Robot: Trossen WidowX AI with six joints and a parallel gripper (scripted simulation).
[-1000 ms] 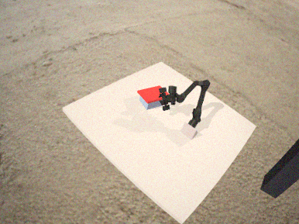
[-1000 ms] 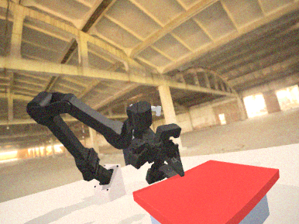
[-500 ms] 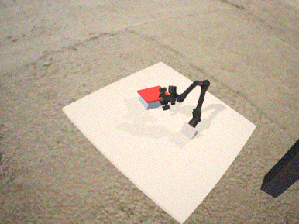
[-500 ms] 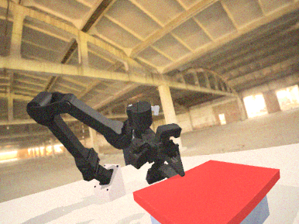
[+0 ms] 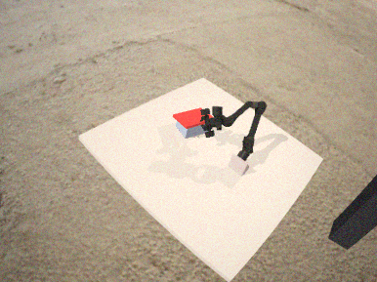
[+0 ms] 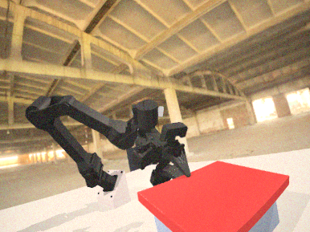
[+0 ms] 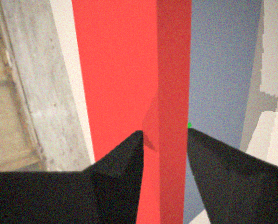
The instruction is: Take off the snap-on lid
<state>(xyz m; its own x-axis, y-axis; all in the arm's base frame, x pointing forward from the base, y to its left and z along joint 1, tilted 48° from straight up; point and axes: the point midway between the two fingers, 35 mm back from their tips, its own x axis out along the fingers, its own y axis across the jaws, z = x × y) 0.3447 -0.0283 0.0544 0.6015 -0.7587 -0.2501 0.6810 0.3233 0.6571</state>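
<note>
A red snap-on lid sits on a blue-grey storage box on the white table. My gripper is at the lid's near edge, shut on its rim. In the wrist view the two black fingers stand on either side of the lid's darker red side face. The lid looks slightly tilted, raised at the gripped edge.
The arm's pale base stands on the table to the right of the box. A dark block stands off the table at the right. Sandy ground surrounds the table.
</note>
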